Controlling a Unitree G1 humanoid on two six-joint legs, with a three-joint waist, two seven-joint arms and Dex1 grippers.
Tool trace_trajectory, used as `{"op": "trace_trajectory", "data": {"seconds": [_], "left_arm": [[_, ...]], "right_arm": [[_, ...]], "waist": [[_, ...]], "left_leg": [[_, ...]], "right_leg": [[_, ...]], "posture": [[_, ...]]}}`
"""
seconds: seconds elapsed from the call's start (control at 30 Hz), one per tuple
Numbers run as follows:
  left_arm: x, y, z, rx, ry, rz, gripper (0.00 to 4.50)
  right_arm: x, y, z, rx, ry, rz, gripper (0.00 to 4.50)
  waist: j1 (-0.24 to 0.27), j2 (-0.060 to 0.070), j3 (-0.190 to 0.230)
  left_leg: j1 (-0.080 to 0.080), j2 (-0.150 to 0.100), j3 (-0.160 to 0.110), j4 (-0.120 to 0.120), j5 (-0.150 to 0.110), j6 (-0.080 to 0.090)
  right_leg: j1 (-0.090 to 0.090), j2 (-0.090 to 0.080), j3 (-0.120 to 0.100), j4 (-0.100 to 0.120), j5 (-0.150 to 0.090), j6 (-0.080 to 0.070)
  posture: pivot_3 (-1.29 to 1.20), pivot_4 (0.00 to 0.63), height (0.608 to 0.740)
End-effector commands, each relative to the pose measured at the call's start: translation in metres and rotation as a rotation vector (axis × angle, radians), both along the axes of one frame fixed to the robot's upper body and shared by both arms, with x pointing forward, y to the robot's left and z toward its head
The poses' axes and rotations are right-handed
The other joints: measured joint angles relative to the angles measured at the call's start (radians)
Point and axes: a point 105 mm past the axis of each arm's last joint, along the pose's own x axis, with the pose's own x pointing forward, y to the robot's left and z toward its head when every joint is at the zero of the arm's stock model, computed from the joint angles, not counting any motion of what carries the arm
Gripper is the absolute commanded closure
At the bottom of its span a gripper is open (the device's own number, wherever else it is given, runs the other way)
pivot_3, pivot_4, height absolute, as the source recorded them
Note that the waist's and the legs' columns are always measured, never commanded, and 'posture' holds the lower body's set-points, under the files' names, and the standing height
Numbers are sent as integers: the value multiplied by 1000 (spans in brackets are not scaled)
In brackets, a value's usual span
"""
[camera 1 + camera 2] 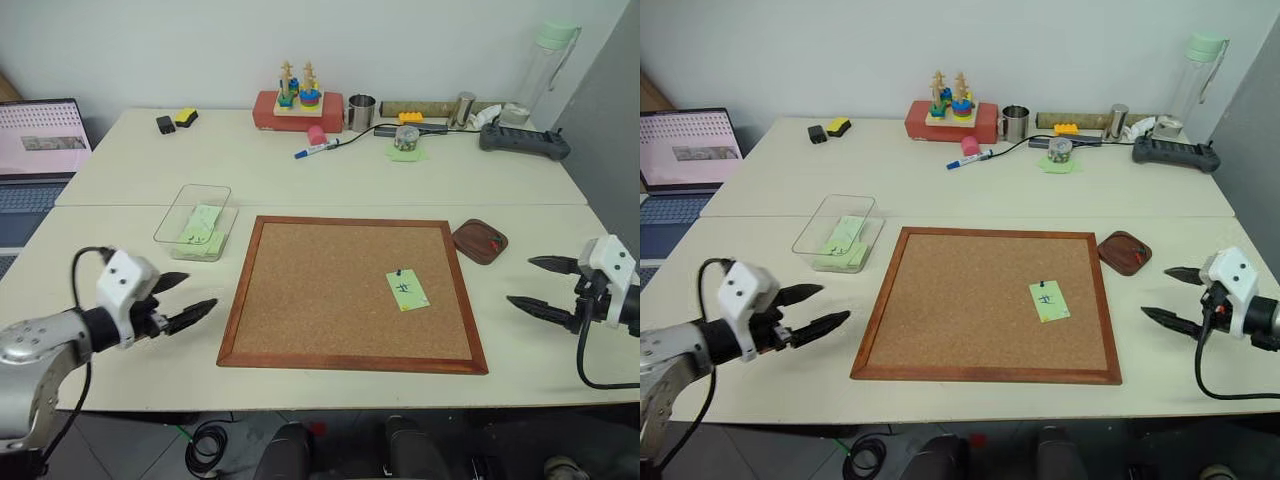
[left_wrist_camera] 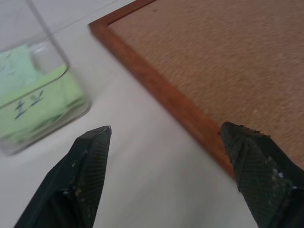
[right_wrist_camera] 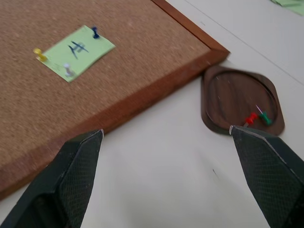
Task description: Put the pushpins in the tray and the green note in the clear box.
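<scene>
So the cork board (image 1: 352,292) sits flat in the middle of the bench (image 1: 330,180), and the green note (image 1: 407,290) is pinned on its right half. From the right wrist camera you can make out three pushpins (image 3: 68,70) holding it: a dark blue one, a yellow one and a pale one, spread around the handwritten mark.

The tray (image 1: 480,241) is just off the board's far right corner, on the bench, and it's already got two pins in it, a red pin (image 3: 250,118) and a green pin (image 3: 264,118), lying side by side and touching.

The clear box (image 1: 194,222) is left of the board near its far left corner, with a couple of green notes already lying inside it, at least one with writing on it.

The left hand (image 1: 184,302) hovers over the bench just left of the board's near left edge, fingers apart and holding nothing, pointing toward the board. The right hand (image 1: 540,286) is over on the right side of the bench, near of the tray and clear of the board, fingers spread wide, also holding nothing.

Along the far edge of the bench there's other stuff: a red block with a stacking toy (image 1: 297,105), a metal cup (image 1: 361,112), a marker (image 1: 316,150), a bottle (image 1: 545,65), plus a laptop (image 1: 38,150) on the far left.
</scene>
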Motion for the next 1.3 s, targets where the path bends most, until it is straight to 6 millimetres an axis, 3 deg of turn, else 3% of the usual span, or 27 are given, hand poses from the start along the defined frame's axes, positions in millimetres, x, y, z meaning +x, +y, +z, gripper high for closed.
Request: {"op": "trace_trajectory", "data": {"seconds": [0.03,0.23,0.5,0.7,0.83,1.17,1.3], "left_arm": [[3,-46,12,22,-53,-198,1615],[7,-114,1,-19,-71,-419,2782],[21,-152,-28,-38,-82,-518,4469],[36,-157,-46,-68,-92,-479,4491],[34,-160,-63,-62,-62,-481,4491],[32,-156,-72,-61,-37,-454,4491],[31,-154,-74,-50,-35,-450,4500]], "right_arm": [[1,25,19,28,-62,71,0],[9,63,26,56,-67,146,0],[32,97,11,23,-2,183,0],[50,116,-4,23,33,222,0],[58,127,-12,21,62,261,0],[76,138,-27,27,86,282,0],[81,139,-34,21,83,281,706]], "waist": [[0,0,0],[-2,0,0],[-3,0,0],[-1,0,0],[-3,0,0],[-3,0,-1],[-3,0,-1]], "left_leg": [[0,0,0,0,0,0],[0,0,0,2,0,0],[-1,0,0,2,0,0],[-1,-1,-1,3,0,0],[-1,-1,0,3,0,0],[-1,-1,-1,3,0,0],[0,-1,-1,3,0,0]], "right_leg": [[0,0,0,0,0,0],[0,1,0,0,1,1],[0,1,0,0,2,0],[0,1,0,1,2,0],[-1,1,0,1,2,0],[0,1,0,2,2,0],[0,1,0,2,2,0]], "posture": [[0,150,740],[0,150,740],[0,150,740],[0,150,740],[0,150,740],[0,150,740],[0,150,740]]}}
